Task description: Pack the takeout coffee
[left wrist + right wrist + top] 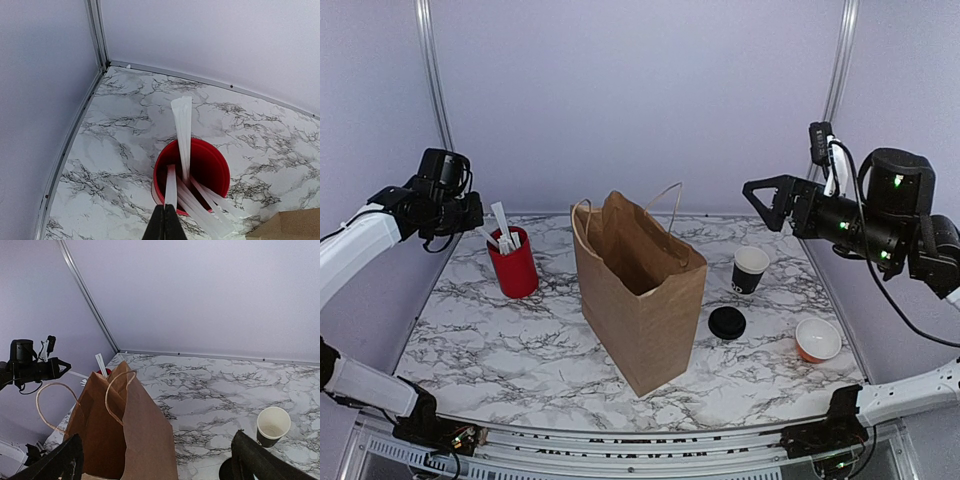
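left gripper (pixel 165 220): jaws pressed together, tips up and to the left of the red cup (pixel 516 268). One of the white sticks (pixel 183 130) runs up to the fingertips; you can't tell if it's pinched.
right gripper (pixel 763 205): jaws spread wide, nothing in them. It hangs high over the table's right edge, well above everything.
takeout coffee: no lidded cup shows in any view, so it isn't assembled.
open black cup (pixel 750 270): upright toward the far right part of the table (pixel 520 340), white inside showing, looks empty.
loose black lid (pixel 727 323): flat on the table just nearer than the cup, between the bag and the right edge, touching neither.
paper bag (pixel 645 300): upright mid-table, mouth open. What shows of its inside is bare.
orange bowl (pixel 818 340): by the right edge, apart from the lid.
progress: early, by my read; nothing is packed.
left to do: you likely need to lid the cup, lift it and lower it into the bag. Maybe a stick goes in too.
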You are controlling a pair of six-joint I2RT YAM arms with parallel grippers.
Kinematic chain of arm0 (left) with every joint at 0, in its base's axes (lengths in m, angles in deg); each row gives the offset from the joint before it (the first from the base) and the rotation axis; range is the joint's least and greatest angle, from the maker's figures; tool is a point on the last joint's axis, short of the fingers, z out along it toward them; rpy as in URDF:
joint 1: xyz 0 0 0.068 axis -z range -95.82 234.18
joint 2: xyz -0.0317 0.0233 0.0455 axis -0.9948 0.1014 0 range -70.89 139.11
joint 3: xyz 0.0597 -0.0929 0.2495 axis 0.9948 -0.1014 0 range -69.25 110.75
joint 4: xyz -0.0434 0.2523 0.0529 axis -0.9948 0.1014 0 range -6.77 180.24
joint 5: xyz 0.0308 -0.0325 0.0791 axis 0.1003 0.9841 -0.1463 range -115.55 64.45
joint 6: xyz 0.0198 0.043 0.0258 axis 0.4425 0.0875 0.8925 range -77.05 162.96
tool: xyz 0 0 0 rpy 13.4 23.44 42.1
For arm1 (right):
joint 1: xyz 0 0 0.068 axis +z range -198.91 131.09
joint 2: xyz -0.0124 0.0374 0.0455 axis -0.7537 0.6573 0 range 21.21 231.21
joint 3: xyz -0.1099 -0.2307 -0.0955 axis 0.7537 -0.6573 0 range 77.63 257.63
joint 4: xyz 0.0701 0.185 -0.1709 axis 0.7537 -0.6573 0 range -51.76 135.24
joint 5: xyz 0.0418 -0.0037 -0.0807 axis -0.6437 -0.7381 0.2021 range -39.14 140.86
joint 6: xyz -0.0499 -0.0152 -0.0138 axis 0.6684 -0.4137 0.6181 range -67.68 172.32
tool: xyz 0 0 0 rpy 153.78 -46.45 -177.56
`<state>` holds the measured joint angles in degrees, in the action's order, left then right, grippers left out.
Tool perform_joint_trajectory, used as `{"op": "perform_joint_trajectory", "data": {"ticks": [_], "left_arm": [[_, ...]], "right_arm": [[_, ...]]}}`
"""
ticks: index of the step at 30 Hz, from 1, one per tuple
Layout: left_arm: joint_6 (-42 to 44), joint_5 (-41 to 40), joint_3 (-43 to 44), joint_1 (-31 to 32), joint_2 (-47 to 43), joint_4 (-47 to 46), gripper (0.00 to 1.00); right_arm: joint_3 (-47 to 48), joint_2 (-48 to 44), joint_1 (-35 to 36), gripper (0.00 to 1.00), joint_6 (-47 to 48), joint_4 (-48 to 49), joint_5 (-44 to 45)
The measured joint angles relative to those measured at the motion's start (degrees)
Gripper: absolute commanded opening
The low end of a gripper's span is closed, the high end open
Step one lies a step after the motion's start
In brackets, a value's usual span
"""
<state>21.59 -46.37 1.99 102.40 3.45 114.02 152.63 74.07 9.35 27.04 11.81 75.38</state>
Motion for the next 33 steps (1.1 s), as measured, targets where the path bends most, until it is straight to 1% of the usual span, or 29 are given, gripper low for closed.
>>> {"op": "perform_joint_trajectory", "data": {"ticks": [15, 21, 27, 30, 33], "left_arm": [[-0.2, -0.3, 4.6, 1.6, -12.6, 8.7, 0.00], [-1.0, 0.4, 7.1, 1.9, -17.0, 10.5, 0.00], [-1.5, 3.1, 11.1, 2.0, -19.5, 10.9, 0.00], [-1.5, 5.7, 12.3, 2.0, -20.5, 10.2, 0.00], [-1.5, 10.1, 12.8, 2.1, -20.9, 8.7, 0.00]], "right_arm": [[0.2, 2.3, 0.0, 1.00, 0.5, 0.0, 0.0], [0.4, 3.1, 0.0, 1.00, 0.7, 0.0, 0.0], [1.0, 3.7, 0.0, 1.00, 1.2, 0.3, 0.0], [1.0, 3.7, 0.0, 1.00, 1.3, 0.4, 0.0], [1.0, 3.7, 0.0, 1.00, 1.3, 0.4, 0.0]]}}
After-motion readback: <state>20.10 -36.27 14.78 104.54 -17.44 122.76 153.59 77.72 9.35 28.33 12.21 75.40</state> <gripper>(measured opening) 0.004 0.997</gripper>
